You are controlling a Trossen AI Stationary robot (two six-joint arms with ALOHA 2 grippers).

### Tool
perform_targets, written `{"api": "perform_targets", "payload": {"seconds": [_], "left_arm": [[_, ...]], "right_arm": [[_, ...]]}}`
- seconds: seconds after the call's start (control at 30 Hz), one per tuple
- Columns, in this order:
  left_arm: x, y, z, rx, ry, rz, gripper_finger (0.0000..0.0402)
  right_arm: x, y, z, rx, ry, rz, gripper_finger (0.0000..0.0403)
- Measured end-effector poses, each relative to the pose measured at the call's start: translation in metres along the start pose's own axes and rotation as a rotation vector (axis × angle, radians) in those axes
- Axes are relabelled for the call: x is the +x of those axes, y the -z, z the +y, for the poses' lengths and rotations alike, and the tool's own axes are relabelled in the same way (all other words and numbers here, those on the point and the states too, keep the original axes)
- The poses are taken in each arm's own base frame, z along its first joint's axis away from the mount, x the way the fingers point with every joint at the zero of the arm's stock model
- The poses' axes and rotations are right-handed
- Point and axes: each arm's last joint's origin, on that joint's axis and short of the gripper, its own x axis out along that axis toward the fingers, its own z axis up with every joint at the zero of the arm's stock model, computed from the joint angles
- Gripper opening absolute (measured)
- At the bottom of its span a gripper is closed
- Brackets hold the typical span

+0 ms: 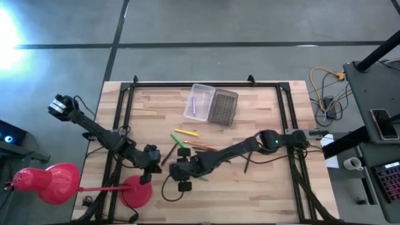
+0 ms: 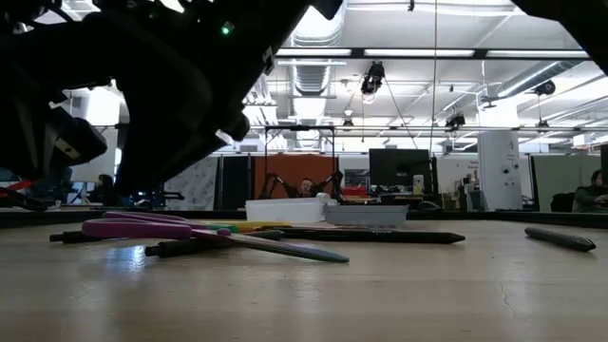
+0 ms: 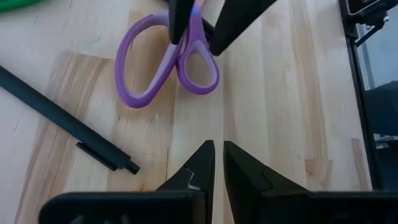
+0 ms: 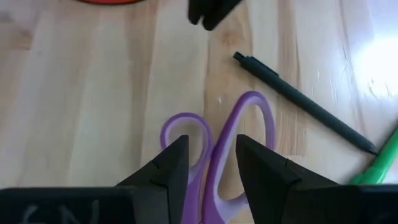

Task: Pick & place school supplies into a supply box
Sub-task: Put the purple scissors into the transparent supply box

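Observation:
The purple-handled scissors (image 3: 168,62) lie flat on the wood table, blades stretching right in the low view (image 2: 142,228). My right gripper (image 4: 211,146) is open above their handle loops (image 4: 249,118), one finger over each loop. My left gripper (image 3: 219,152) is shut, a short way off, pointing at the handles. Both grippers sit near the table's near edge (image 1: 180,169), (image 1: 155,161). The clear supply box (image 1: 200,101) and its grey dotted lid (image 1: 223,107) rest side by side by the far edge. Yellow, green and orange pens (image 1: 185,139) lie between. My right gripper comes at the scissors' handle loops (image 4: 186,124) from above, fingers open across the two loops. I cannot tell whether the fingers touch them. The scissors lie flat on the table.
A black pen (image 4: 298,99) lies beside the scissors, and a green marker (image 4: 379,165) past it. Another dark pen (image 1: 249,164) lies to the right. A red lamp stands with its base (image 1: 134,190) at the near-left corner. Black rails (image 1: 119,125) frame the table.

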Motion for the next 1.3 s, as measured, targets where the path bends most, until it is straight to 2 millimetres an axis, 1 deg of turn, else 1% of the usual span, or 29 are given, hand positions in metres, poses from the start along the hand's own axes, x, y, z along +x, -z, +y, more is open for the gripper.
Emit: {"api": "perform_targets", "payload": {"seconds": [0.17,0.43,0.57,0.7,0.87,1.03,1.1,1.13,1.23,1.3], "left_arm": [[0.000,0.000,0.000,0.001,0.000,0.001,0.0017],[0.001,0.004,0.003,0.003,-0.008,0.011,0.0017],[0.001,0.004,0.003,0.003,-0.008,0.012,0.0017],[0.001,0.004,0.003,0.003,-0.009,0.013,0.0017],[0.001,0.004,0.003,0.003,-0.008,0.013,0.0017],[0.001,0.004,0.003,0.003,-0.008,0.013,0.0017],[0.001,0.004,0.003,0.003,-0.009,0.013,0.0017],[0.001,0.004,0.003,0.003,-0.009,0.012,0.0017],[0.001,0.004,0.003,0.003,-0.012,0.009,0.0017],[0.001,0.004,0.003,0.003,-0.012,0.009,0.0017]], "right_arm": [[0.007,0.006,-0.001,0.061,0.005,0.023,0.0129],[0.013,0.015,-0.002,0.095,0.014,0.054,0.0172],[0.019,0.020,-0.006,0.117,0.021,0.067,0.0184],[0.022,0.022,-0.009,0.124,0.019,0.057,0.0182],[0.022,0.022,-0.011,0.129,0.004,0.060,0.0168],[0.013,0.007,-0.011,0.136,-0.018,0.033,0.0159],[0.010,0.005,-0.011,0.176,-0.030,0.029,0.0159],[0.011,0.006,-0.012,0.211,-0.048,0.047,0.0160],[0.024,0.018,-0.015,0.300,-0.074,0.130,0.0162],[0.027,0.021,-0.016,0.315,-0.080,0.156,0.0161]]}}
